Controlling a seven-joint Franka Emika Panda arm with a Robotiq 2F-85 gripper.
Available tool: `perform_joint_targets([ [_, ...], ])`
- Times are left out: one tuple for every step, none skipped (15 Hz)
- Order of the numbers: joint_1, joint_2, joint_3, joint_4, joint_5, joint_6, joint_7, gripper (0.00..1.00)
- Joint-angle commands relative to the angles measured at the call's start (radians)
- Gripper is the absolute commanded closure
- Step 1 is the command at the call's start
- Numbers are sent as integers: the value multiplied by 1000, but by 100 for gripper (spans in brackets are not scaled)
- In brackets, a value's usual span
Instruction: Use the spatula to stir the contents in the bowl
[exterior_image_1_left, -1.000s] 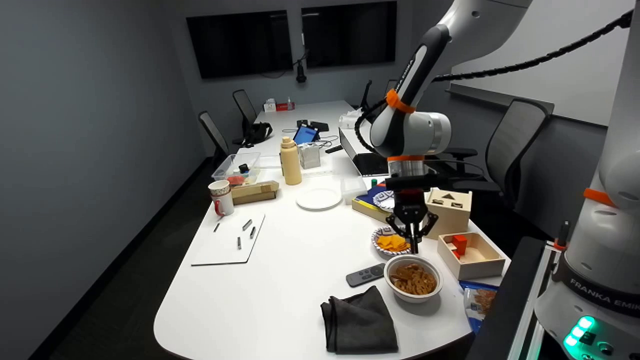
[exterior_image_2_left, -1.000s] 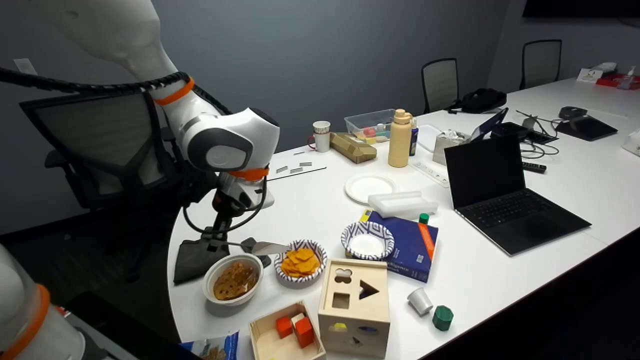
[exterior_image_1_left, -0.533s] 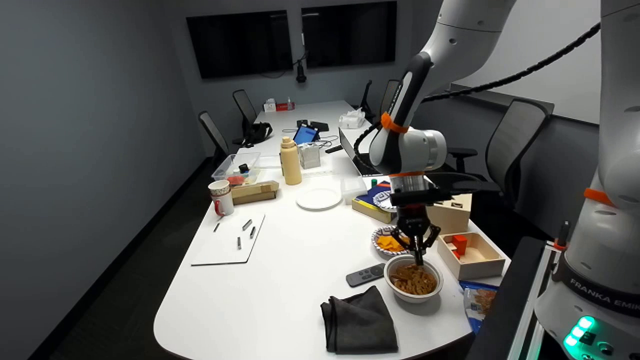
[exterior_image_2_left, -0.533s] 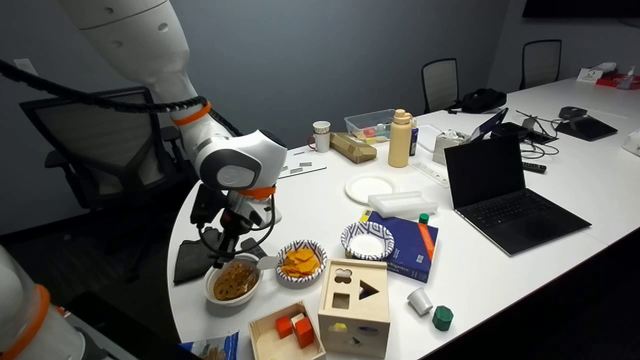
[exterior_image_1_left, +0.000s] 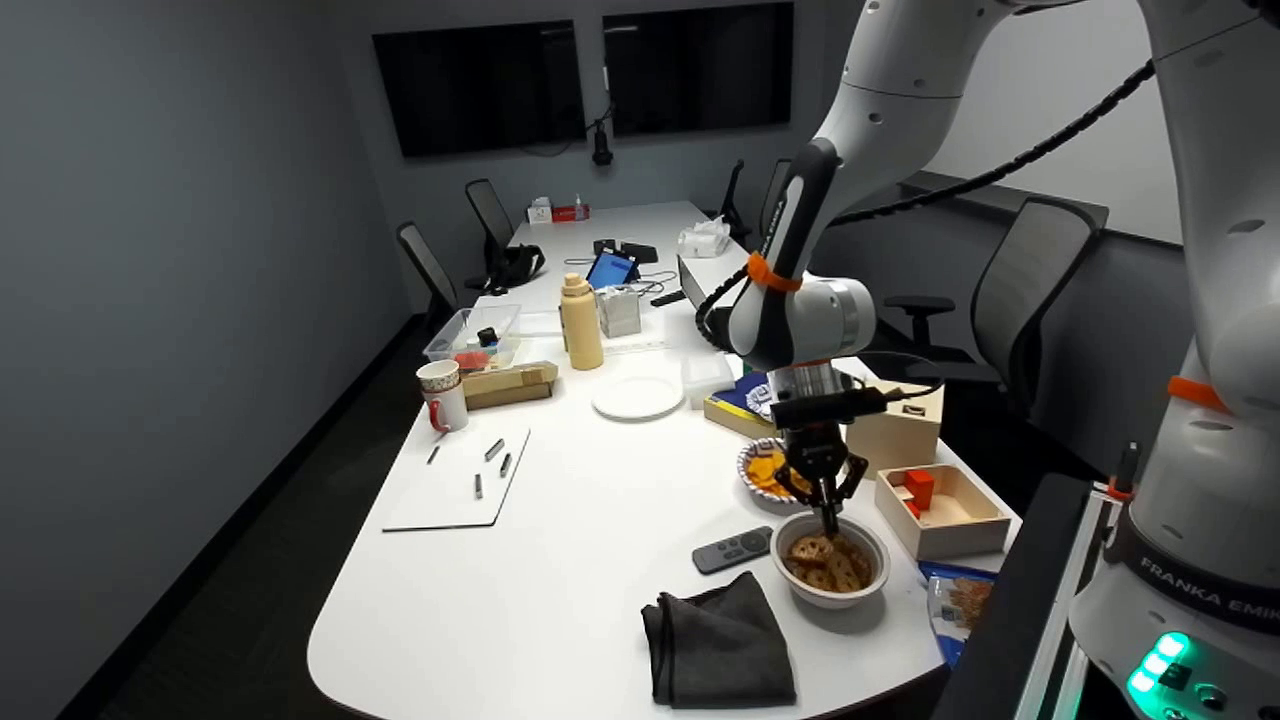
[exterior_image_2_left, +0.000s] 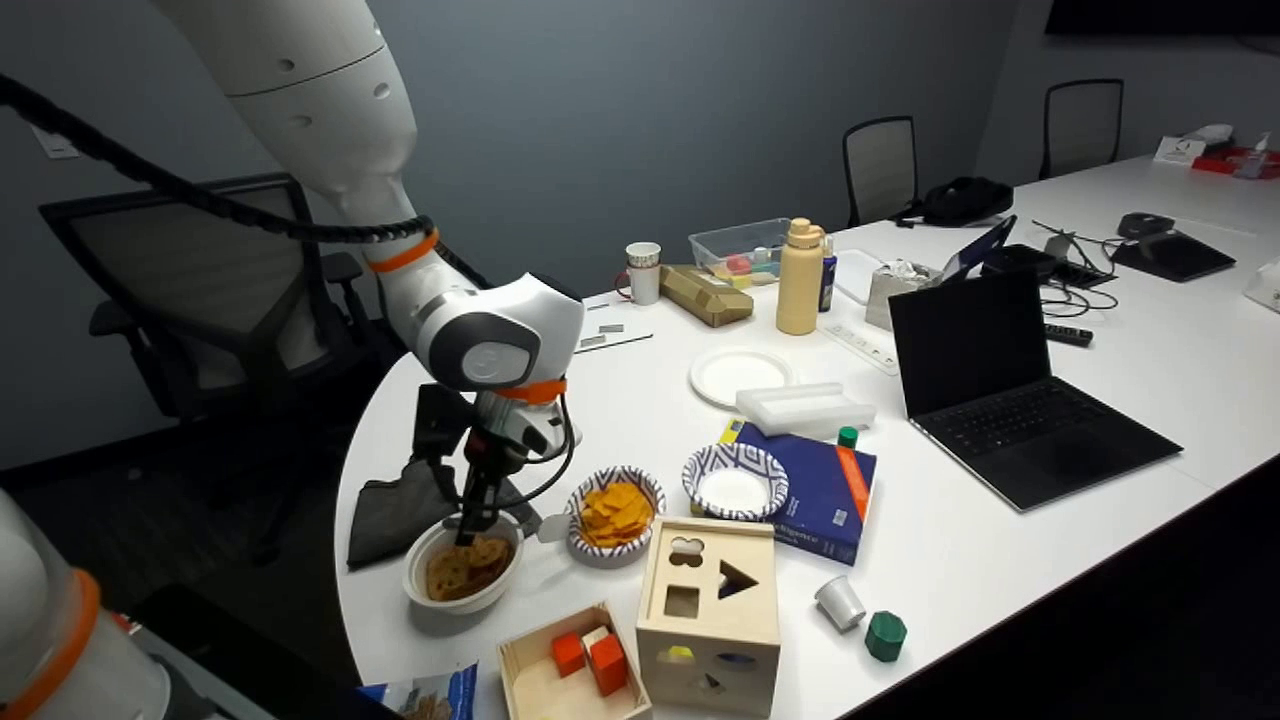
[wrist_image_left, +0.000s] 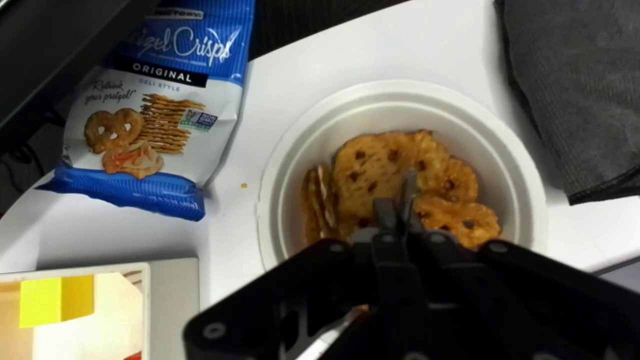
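The round white bowl (exterior_image_1_left: 830, 600) stands near the table's right front edge. It also shows in an exterior view (exterior_image_2_left: 440, 603) and the wrist view (wrist_image_left: 530, 190). It holds the contents (wrist_image_left: 370, 165), orange-brown pretzel crisps. My gripper (exterior_image_1_left: 828, 520) points down at the bowl's far inner side and is shut on the spatula's thin grey handle (wrist_image_left: 410, 185). Its fingertips are over or among the crisps; whether they touch cannot be told. The spatula's pale blade (exterior_image_2_left: 553, 528) sticks out beyond the bowl's rim, against or just over the edge of the patterned bowl of orange chips.
The patterned chip bowl (exterior_image_2_left: 617, 512) is close beside the white bowl. A wooden tray (exterior_image_1_left: 945, 515) with blocks, a shape-sorter box (exterior_image_2_left: 710, 610), a blue snack bag (wrist_image_left: 165, 100), a remote (exterior_image_1_left: 733, 550) and a dark folded cloth (exterior_image_1_left: 715, 645) surround it.
My gripper has come down into the white bowl, bringing the spatula lower. The crisps lie differently. The chip bowl has slid slightly away from the white bowl.
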Motion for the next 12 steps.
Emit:
perform_joint_targets([
  [22, 14, -17, 17, -49, 34, 36, 99],
  [25, 2, -18, 9, -54, 43, 40, 99],
  [29, -6, -21, 3, -63, 51, 50, 99],
  [35, -18, -22, -6, -70, 60, 59, 99],
  [42, -29, -25, -15, -80, 70, 73, 99],
  [49, -40, -28, -23, -90, 76, 87, 99],
  [58, -47, -33, -29, -104, 88, 106, 99],
  [64, -51, -35, -31, -114, 95, 118, 99],
  [69, -47, -41, -26, -126, 103, 131, 99],
  [73, -42, -44, -21, -135, 111, 139, 99],
  [78, -31, -50, -14, -150, 120, 154, 99],
  [80, -20, -55, -6, -161, 128, 159, 99],
])
